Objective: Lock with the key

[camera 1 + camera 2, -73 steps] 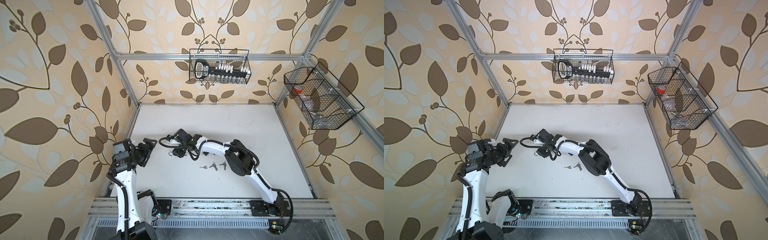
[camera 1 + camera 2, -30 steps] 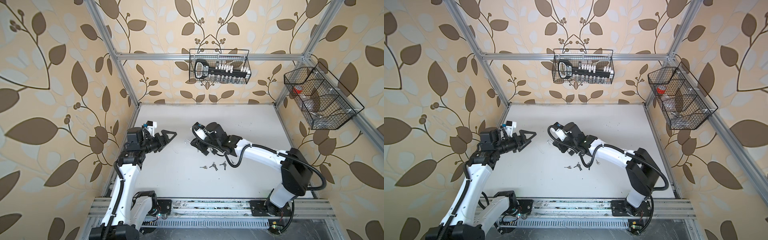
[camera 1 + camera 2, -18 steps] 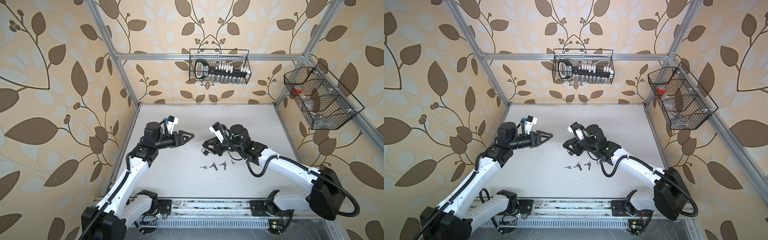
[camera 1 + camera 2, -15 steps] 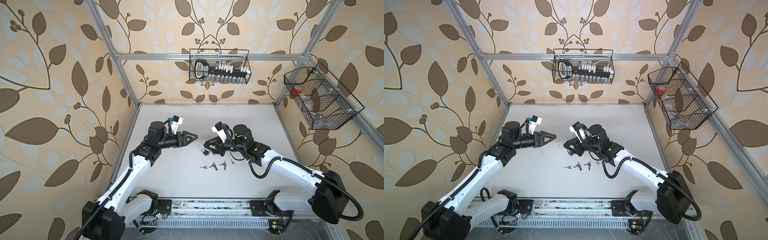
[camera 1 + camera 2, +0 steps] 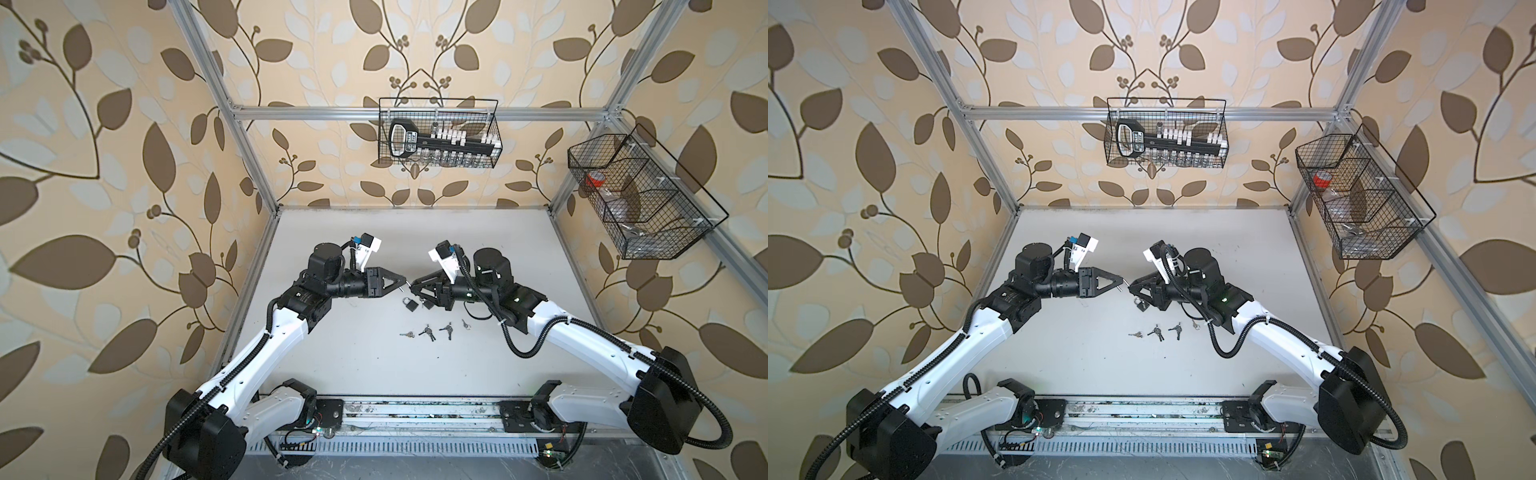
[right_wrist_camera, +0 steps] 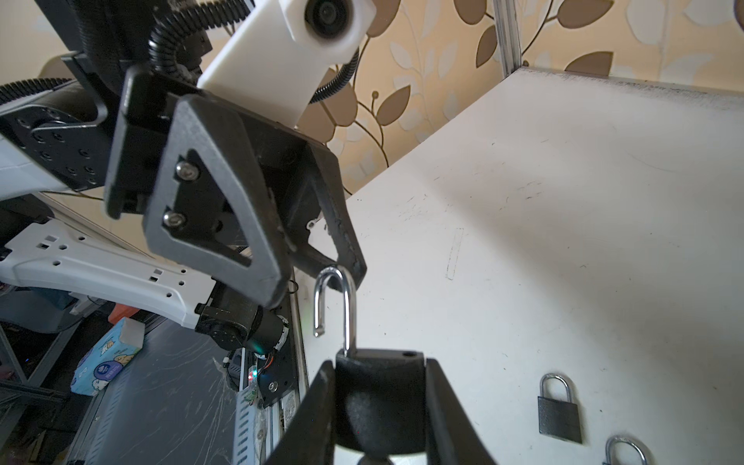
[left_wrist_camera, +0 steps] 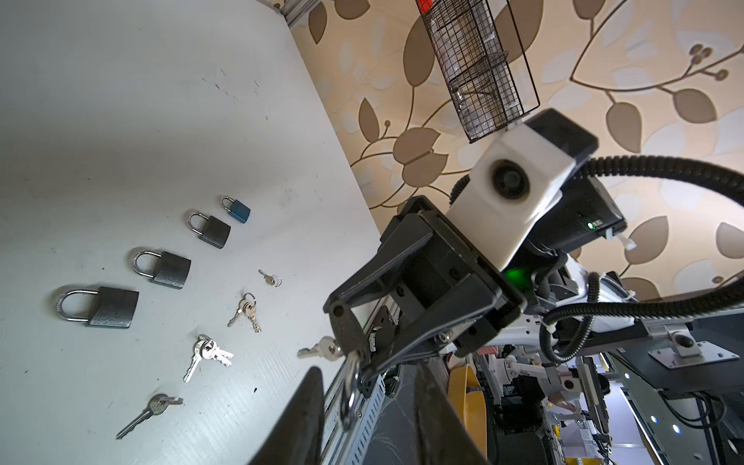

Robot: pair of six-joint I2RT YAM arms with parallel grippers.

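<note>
In both top views the two arms meet nose to nose over the middle of the bench [image 5: 332, 249]. The left tool [image 5: 399, 283] reaches in from 9 o'clock and the right tool [image 5: 415, 286] from 3 o'clock. Their tips are just beside each other and raised off the surface.

The right tool is clenched on the dark body of a padlock [image 6: 378, 394], with one finger against each side. Its shackle [image 6: 347, 310] stands open: the long leg is seated in the body, the short leg hangs free, and the loop points at the left tool. The left tool is released. Its fingers [image 7: 310, 418] stand apart on either side of the loop, and the left wrist view shows a gap on each side.

The keys [image 5: 428, 332] lie on the bench in a loose row of four small bunches, at 6 o'clock from the meeting tips and apart from both tools. One more key [image 7: 320, 349] shows just beside the right tool's fingertip in the left wrist view. Whether it lies on the bench or hangs cannot be told.

Four spare padlocks [image 7: 165, 267] sit in a line at 12 o'clock of the keys with their shackles shut. The smallest is a blue padlock [image 7: 237, 209]. A wire basket [image 5: 497, 133] hangs on the back wall at 12 o'clock.
</note>
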